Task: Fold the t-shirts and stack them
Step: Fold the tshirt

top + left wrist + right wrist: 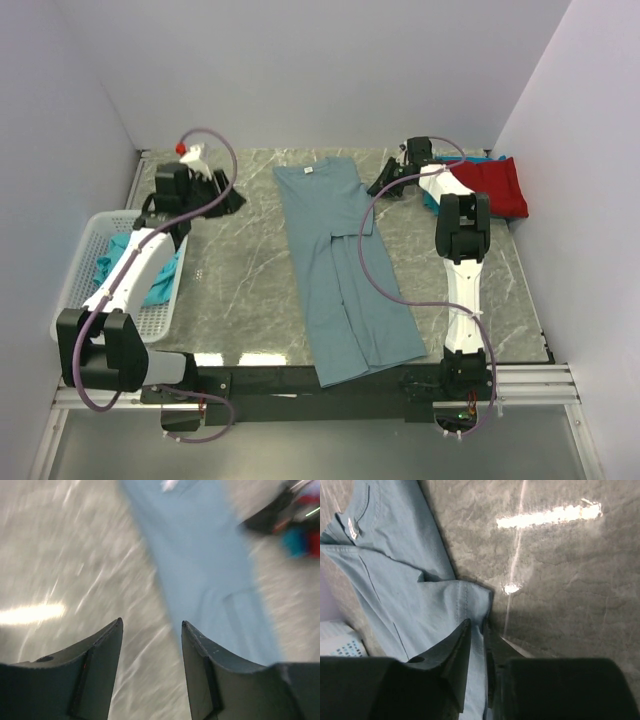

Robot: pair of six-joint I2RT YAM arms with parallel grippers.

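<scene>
A slate blue-grey t-shirt (335, 270) lies lengthwise down the middle of the table (240, 290), with its collar at the far end and its hem spilling over the near edge. Its sides are turned in to make a long narrow strip, which looks like a fold half done. At the shirt's right edge, toward the far end, the right gripper (478, 625) has its jaws drawn nearly together with a ridge of the blue-grey cloth in the slit between them. This reads as a pinch on the fabric, probably placed there to lift the collar end for the next fold. The neck label (353, 527) shows just beyond its fingers. The left gripper (151, 622) hangs over bare table to the left of the shirt, jaws apart and holding nothing. Its wrist view is smeared, but it is well above the surface, and it seems set to take the matching far-left edge. At the far right a folded red t-shirt (497, 187) sits well clear of the work, a sliver of teal showing at its far edge, apparently the start of the stack. On the left a white basket (88, 250) holds crumpled teal t-shirts (112, 265), not yet folded.
</scene>
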